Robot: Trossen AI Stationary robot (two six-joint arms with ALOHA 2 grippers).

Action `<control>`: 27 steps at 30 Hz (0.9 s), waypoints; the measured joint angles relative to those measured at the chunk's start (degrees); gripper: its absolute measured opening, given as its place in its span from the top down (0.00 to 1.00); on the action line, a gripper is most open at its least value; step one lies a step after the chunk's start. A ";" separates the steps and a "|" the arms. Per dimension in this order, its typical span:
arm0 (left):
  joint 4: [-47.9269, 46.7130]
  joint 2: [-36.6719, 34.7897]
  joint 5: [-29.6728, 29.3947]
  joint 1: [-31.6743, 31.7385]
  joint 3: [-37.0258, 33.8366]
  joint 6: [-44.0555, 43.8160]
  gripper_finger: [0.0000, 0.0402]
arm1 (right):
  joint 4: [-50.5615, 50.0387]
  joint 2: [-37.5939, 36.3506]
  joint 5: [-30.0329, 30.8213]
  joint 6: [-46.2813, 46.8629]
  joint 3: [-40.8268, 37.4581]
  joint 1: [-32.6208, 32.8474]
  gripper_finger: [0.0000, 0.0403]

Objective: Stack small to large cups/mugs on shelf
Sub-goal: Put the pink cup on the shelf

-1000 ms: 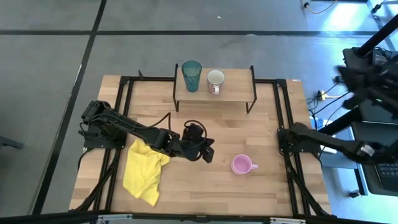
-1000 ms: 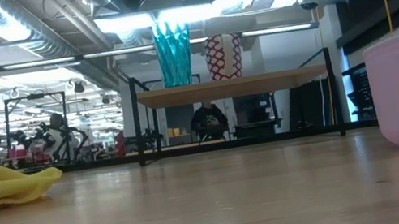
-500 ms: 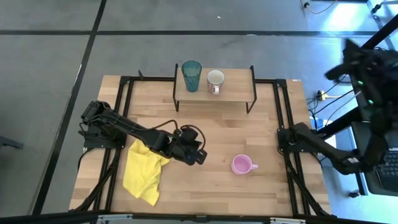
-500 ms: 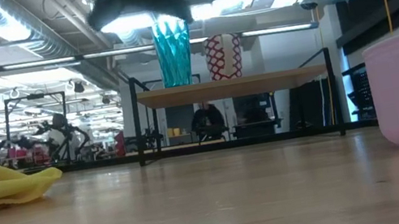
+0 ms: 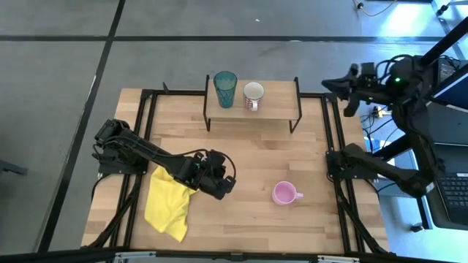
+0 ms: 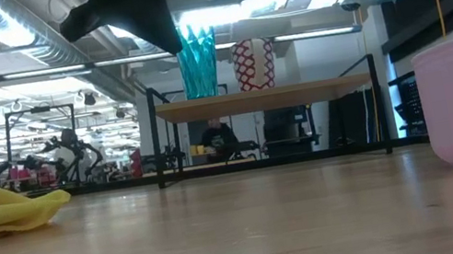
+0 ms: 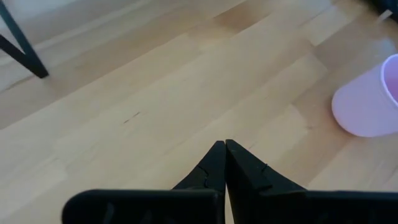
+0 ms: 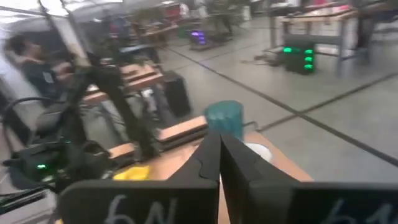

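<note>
On the shelf at the table's far side, a teal tumbler and a small white patterned mug stand upright side by side on their bases. A pink mug stands upright on the tabletop right of centre, its handle toward the right edge. My left gripper hovers shut and empty over the table's middle, tipped downward, left of the pink mug. My right gripper is shut and empty, high beyond the table's far right corner, pointing level toward the tumbler.
A crumpled yellow cloth lies on the table's near left, under my left arm. The shelf's black legs stand on the tabletop. Bare wood lies between the shelf and the pink mug. A person shows in the room behind the shelf.
My left gripper has drawn back a little toward the table's left edge and tipped its fingers downward. My right arm has swung in from beyond the right edge toward the shelf's right end, its gripper now level. The cups and the cloth have kept still.
</note>
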 joint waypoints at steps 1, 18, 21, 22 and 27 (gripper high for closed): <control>-0.16 -0.01 0.04 0.00 0.00 -0.32 1.00 | 2.32 -0.25 1.05 1.35 -1.33 2.51 0.99; -2.65 0.01 1.42 0.00 0.00 -7.76 1.00 | 13.56 10.08 18.81 12.29 -6.94 59.60 0.98; -3.09 0.01 1.42 0.00 0.00 -7.76 1.00 | 6.71 12.23 28.60 17.18 -7.14 70.80 0.98; -3.22 0.01 1.42 0.00 0.00 -7.76 1.00 | 4.40 12.61 32.49 19.61 -7.11 74.59 0.99; -3.84 0.01 1.44 0.00 0.00 -7.56 1.00 | -3.79 13.92 54.52 31.90 -6.95 93.02 0.99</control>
